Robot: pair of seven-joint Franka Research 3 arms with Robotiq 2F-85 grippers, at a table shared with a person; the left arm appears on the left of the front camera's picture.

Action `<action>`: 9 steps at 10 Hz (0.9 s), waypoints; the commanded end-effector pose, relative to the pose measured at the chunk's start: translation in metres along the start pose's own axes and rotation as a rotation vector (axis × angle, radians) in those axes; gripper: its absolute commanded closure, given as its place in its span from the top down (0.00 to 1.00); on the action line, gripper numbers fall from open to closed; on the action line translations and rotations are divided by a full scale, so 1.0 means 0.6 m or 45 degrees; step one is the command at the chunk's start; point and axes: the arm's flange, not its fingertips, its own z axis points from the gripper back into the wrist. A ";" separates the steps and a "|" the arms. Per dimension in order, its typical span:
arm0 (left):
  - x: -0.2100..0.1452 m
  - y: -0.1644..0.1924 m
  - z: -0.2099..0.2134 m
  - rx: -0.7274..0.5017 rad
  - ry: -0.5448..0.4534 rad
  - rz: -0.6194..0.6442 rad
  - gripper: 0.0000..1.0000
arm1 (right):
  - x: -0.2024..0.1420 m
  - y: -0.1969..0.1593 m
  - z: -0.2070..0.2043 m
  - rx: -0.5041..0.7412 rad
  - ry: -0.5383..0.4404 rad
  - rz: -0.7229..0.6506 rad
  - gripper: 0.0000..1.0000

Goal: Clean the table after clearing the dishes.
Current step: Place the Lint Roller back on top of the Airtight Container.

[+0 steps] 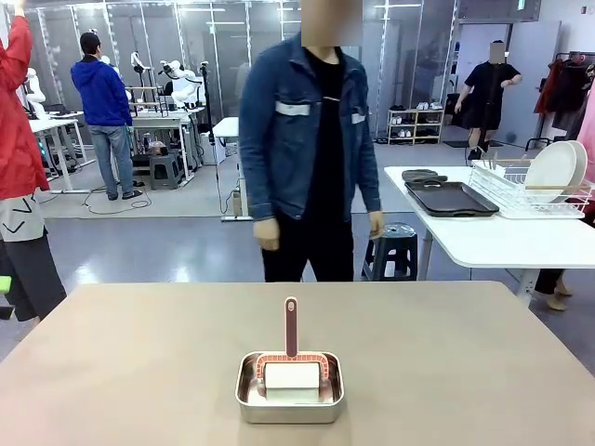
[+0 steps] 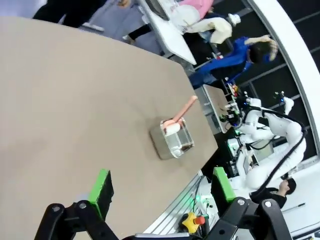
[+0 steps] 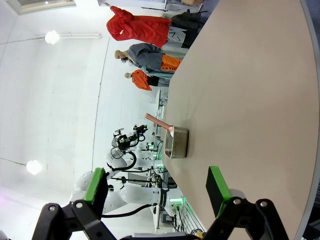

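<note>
The beige-brown table [image 1: 139, 353] is bare apart from a small steel pan [image 1: 290, 412] near its front edge. In the pan rests a wiper [image 1: 292, 374] with a white pad and a pink handle pointing toward the person. The dishes are off this table: white plates [image 1: 555, 170] stand in a wire rack and dark trays [image 1: 451, 198] lie on the white side table at right. My left gripper [image 2: 163, 187] hangs open above the table [image 2: 75, 100], short of the pan [image 2: 162, 146]. My right gripper [image 3: 156, 190] is open too, well away from the pan [image 3: 180, 145].
A person in a denim jacket [image 1: 311, 139] stands at the table's far edge, hands down at the sides. A dark stool [image 1: 395, 249] stands behind, beside the white side table [image 1: 502, 243]. Other people move about farther back.
</note>
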 end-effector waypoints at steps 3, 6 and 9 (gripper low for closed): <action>-0.043 0.000 -0.001 0.153 -0.051 -0.022 1.00 | -0.003 0.005 0.000 -0.014 0.005 -0.005 1.00; -0.025 -0.006 -0.006 0.169 -0.044 -0.111 1.00 | -0.003 0.005 0.000 -0.014 0.005 -0.005 1.00; 0.010 0.022 0.021 0.193 -0.042 -0.035 1.00 | -0.003 0.005 0.000 -0.014 0.005 -0.005 1.00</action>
